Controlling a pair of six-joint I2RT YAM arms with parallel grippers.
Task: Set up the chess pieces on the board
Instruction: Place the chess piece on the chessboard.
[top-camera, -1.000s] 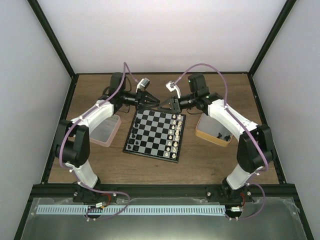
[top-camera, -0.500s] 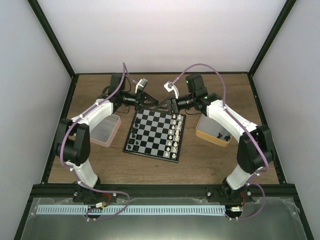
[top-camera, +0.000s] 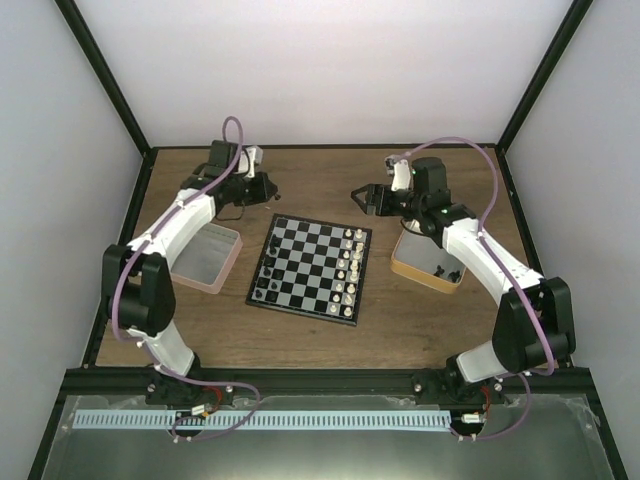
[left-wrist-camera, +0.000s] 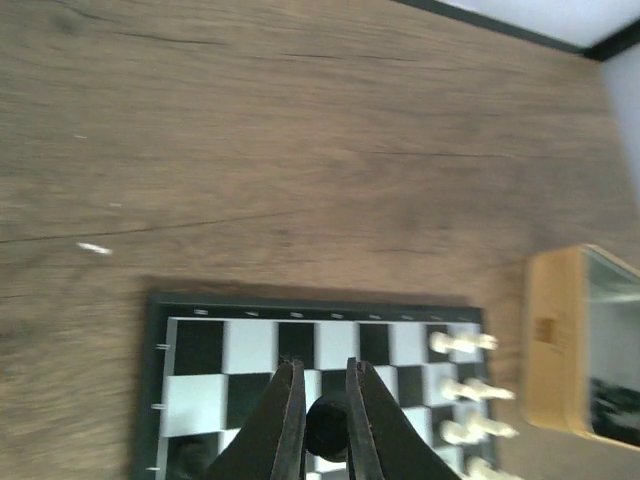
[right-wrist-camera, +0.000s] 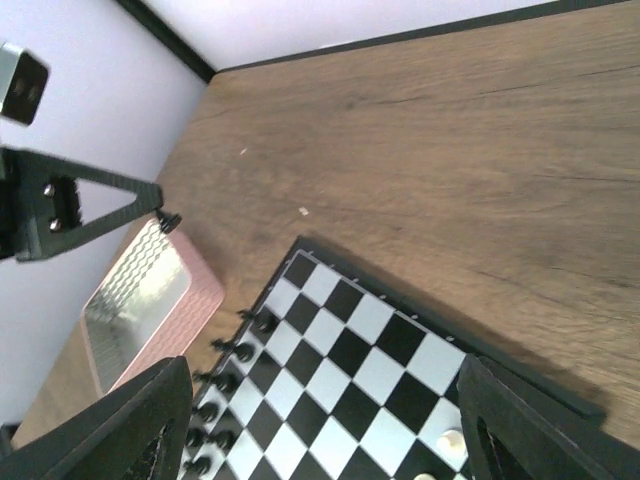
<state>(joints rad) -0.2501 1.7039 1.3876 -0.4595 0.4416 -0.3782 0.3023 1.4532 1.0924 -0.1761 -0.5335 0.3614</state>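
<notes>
One black chess piece (left-wrist-camera: 325, 425) is being grasped between the clenched fingers of the left end effector (left-wrist-camera: 322, 388), at the bottom centre of the left wrist view, where it is being seen against the checks of the board (top-camera: 305, 262). In the top view, this end effector is being held in the upper left of the frame, above the worktop (top-camera: 320, 165) and off the upper left corner of the board. The right end effector (top-camera: 362, 197) is being held released, its fingers (right-wrist-camera: 140, 420) spread wide with nothing between them, just above the upper right corner of the board in the top view. The board is being shown at the centre of that view, slightly rotated. Several black chess pieces (right-wrist-camera: 240, 350) are standing along its left edge, towards the lower corner, and white chessmen (top-camera: 350, 262) are being shown in two columns along its right edge. A pink-rimmed clear box (top-camera: 232, 262) is lying left of the board, and a tan tray (top-camera: 412, 268) with a few more dark pieces (top-camera: 445, 268) inside is lying to its right.
</notes>
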